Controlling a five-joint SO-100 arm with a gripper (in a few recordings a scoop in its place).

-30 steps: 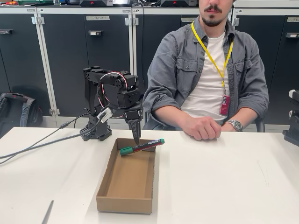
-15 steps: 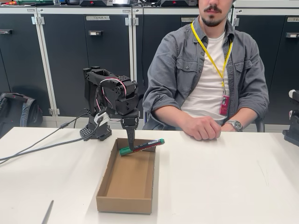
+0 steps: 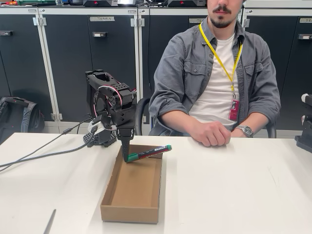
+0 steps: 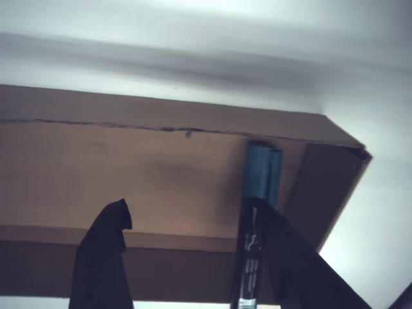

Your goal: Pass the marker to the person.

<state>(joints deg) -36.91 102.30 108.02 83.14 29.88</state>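
The marker (image 3: 147, 153) lies tilted in the far end of the open cardboard box (image 3: 132, 204), one green end low inside near the left wall, the other propped up on the right rim. The gripper (image 3: 126, 157) points straight down at the low green end. In the wrist view its jaws stand apart, holding nothing; the marker (image 4: 257, 212) sits right against the right-hand finger (image 4: 290, 264), with the other finger (image 4: 106, 257) well off to the left.

The step in hand, as I judge it, is the grasp. To do it well, the gripper should shift sideways so the barrel sits between the two fingers rather than beside one, then close on the dark barrel, not the very tip, where the marker could pivot or slip. The box wall is close, so the outer finger needs room. Then lift clear of the rim before swinging toward the person (image 3: 217, 73), whose hands (image 3: 210, 132) rest on the worktop (image 3: 234, 195) just beyond the box.
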